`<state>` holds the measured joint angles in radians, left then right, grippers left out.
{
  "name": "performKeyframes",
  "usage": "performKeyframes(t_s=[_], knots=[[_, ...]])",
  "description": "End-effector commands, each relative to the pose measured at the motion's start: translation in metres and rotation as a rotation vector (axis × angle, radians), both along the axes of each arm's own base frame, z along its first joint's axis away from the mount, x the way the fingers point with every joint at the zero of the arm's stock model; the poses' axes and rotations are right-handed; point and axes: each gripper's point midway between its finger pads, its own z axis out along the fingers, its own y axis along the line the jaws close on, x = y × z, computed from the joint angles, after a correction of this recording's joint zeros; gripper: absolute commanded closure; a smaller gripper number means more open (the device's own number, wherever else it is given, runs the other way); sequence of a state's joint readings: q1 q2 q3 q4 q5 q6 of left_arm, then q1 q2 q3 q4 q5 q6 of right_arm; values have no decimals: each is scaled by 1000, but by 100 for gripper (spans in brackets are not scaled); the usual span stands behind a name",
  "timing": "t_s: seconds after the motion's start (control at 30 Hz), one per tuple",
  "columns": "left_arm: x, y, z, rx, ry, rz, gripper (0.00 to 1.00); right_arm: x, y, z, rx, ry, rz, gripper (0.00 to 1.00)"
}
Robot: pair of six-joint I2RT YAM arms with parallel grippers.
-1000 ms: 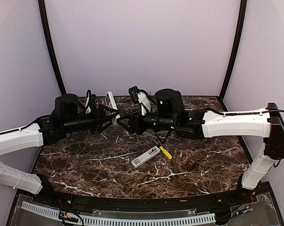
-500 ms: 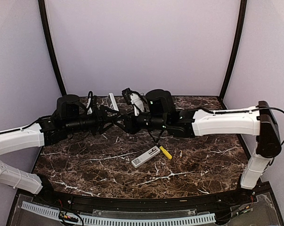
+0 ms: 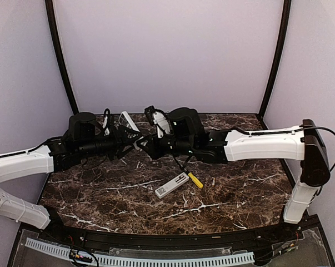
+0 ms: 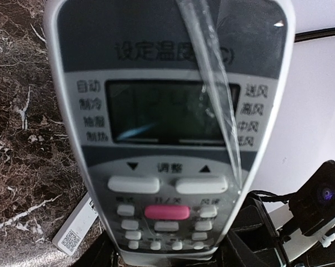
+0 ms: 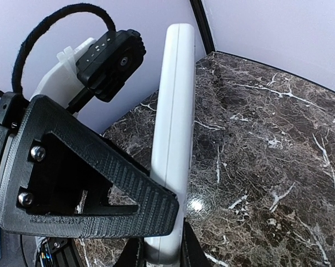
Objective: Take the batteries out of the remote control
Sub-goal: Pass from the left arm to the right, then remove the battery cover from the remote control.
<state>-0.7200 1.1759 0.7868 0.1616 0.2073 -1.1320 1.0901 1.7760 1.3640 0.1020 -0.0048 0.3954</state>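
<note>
The white remote control (image 3: 128, 120) is held up over the back left of the table, between both grippers. My left gripper (image 3: 126, 141) is shut on its lower end. In the left wrist view the remote control's button face (image 4: 167, 139) fills the frame, with loose clear film across its screen. In the right wrist view the remote control (image 5: 173, 128) appears edge-on, and my right gripper (image 5: 161, 257) is shut on its near end, a dark finger on each side. The left gripper's ribbed black finger (image 5: 100, 192) lies across it. No batteries show in any view.
A white cover piece with a QR label (image 3: 171, 186) lies mid-table, and a yellow-handled screwdriver (image 3: 195, 179) is just to its right. The same cover piece (image 4: 73, 233) shows under the remote in the left wrist view. The table is dark marble (image 3: 100, 200).
My right arm has moved left to the remote, and its jaws have closed on the remote's end. The left arm has kept its hold and the remote has tilted a little.
</note>
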Motion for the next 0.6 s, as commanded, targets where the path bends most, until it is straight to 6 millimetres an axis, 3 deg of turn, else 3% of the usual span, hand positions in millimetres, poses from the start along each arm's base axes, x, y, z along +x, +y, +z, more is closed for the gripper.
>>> performKeyframes(t_s=[0.0, 0.23, 0.4, 0.57], knots=[[-7, -9, 29, -39, -89, -64, 55, 12, -3, 22, 123, 41, -57, 100], [-11, 15, 35, 33, -168, -18, 19, 18, -29, 36, 230, 81, -29, 100], [-12, 31, 45, 14, -204, -20, 13, 11, -44, 48, 293, 77, 75, 100], [-15, 26, 59, -18, -277, -100, 13, -7, -54, 63, 339, 69, 213, 100]])
